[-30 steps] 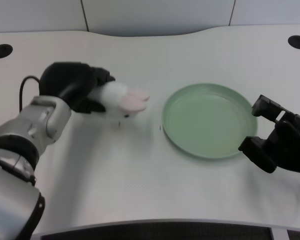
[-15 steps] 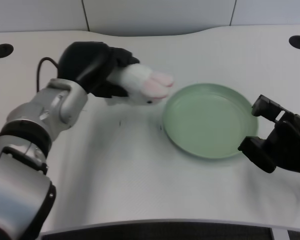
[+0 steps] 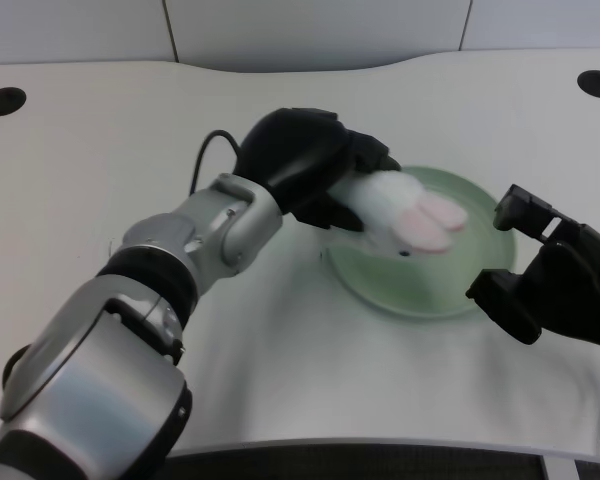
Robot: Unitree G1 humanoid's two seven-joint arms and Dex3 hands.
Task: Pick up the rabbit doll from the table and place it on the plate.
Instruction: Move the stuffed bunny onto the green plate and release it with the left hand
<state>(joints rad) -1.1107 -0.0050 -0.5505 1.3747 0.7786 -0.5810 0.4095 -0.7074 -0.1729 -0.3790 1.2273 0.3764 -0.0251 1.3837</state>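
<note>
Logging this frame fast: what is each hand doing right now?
Left hand: holding the rabbit over the plate.
Right hand: holding nothing, idle beside the plate.

You have one view only, from the robot's head, looking steeply down and forward over the table [image 3: 280, 370]. It sits close: the near table edge runs along the bottom, the far edge and wall panels across the top. The left arm [image 3: 130, 330] fills the near left, and the plate [image 3: 420, 290] lies right of center.
</note>
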